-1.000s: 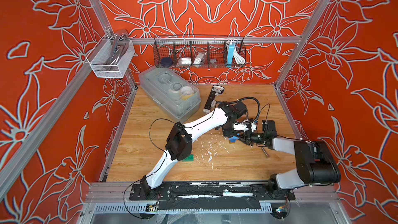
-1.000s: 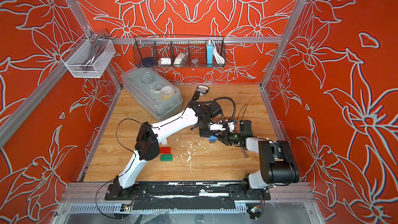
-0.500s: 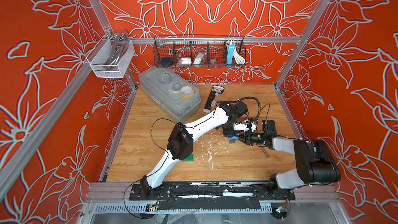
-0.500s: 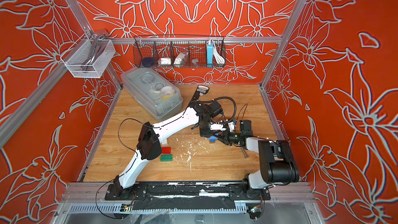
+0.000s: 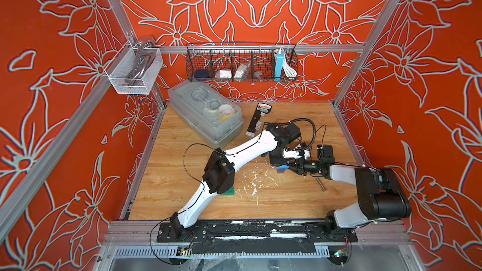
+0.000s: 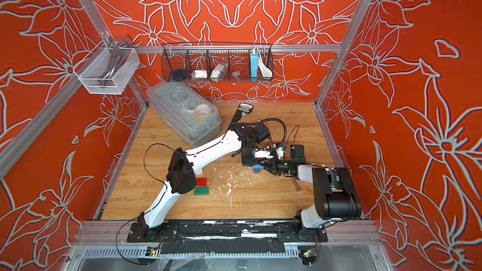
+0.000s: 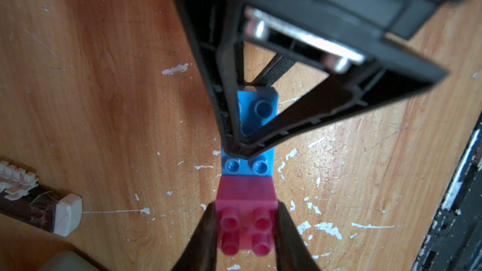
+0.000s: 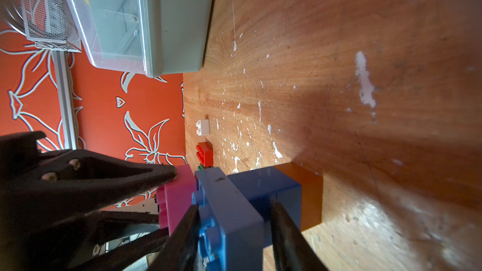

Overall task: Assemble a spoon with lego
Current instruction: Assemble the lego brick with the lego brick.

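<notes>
The spoon is a part-built stack lying low over the wooden table [image 5: 273, 199]: a brown brick [image 8: 310, 194], two dark blue bricks [image 8: 263, 189] and a wide light blue brick [image 8: 229, 217] [image 5: 281, 169] [image 6: 257, 169]. My right gripper [image 8: 234, 230] [image 5: 290, 168] is shut on the light blue brick. A pink brick [image 7: 246, 228] [image 8: 177, 199] sits against that brick's studded face, and my left gripper [image 7: 246, 230] [image 5: 279, 163] is shut on it. Loose lego lie near the left arm's elbow: a white brick [image 8: 203, 127], a red brick [image 6: 201, 181] and a green brick [image 6: 201, 191].
A clear lidded box [image 5: 206, 116] stands at the back left, with a long black-and-white bar tool [image 5: 257, 121] beside it. A metal bolt [image 5: 321, 185] lies by the right arm. A wire basket [image 5: 241, 63] and a mesh basket [image 5: 133, 71] hang on the walls.
The left arm's elbow has shifted slightly. Both grippers stay together at the same spot with their bricks.
</notes>
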Robot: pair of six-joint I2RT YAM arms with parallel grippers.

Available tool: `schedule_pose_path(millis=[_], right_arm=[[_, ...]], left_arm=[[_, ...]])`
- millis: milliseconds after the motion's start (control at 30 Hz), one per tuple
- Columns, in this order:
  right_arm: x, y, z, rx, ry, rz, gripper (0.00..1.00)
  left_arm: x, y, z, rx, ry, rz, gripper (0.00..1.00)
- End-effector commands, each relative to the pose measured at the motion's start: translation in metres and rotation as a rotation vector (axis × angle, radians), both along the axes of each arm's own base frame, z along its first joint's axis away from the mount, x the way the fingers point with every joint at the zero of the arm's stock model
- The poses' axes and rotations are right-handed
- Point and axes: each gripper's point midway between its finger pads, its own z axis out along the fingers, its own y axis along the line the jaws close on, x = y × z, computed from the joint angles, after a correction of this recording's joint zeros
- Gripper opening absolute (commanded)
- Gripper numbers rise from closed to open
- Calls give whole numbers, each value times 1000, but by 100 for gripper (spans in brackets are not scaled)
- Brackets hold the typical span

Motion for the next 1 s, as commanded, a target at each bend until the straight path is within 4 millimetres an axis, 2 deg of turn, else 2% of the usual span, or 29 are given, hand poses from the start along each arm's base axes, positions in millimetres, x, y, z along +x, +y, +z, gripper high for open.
schedule_pose_path(millis=[0,200,333,433,833,900,967], right_arm=[[-14,-10,-37,-100,146,-50,45],[-13,-10,-36,-100,141,-49,45],[-13,-10,-31,-102,129,-49,45],[-12,-11,-29,-102,127,-52,45],[-11,-10,-21,-97,104,-52,46],[-10,-10,-20,-95,100,-53,48],[-10,-10,-18,-94,94,-51,51]], left_arm=[[-17,9,-28,72,95,-21,0],[-23,8,-40,87,126,-26,0],[-21,9,-35,88,109,-21,0],[-19,8,-24,73,89,-23,21],[-16,5,-14,55,63,-27,57],[-15,5,-12,53,58,-26,69],[-15,5,-10,51,52,-27,71]])
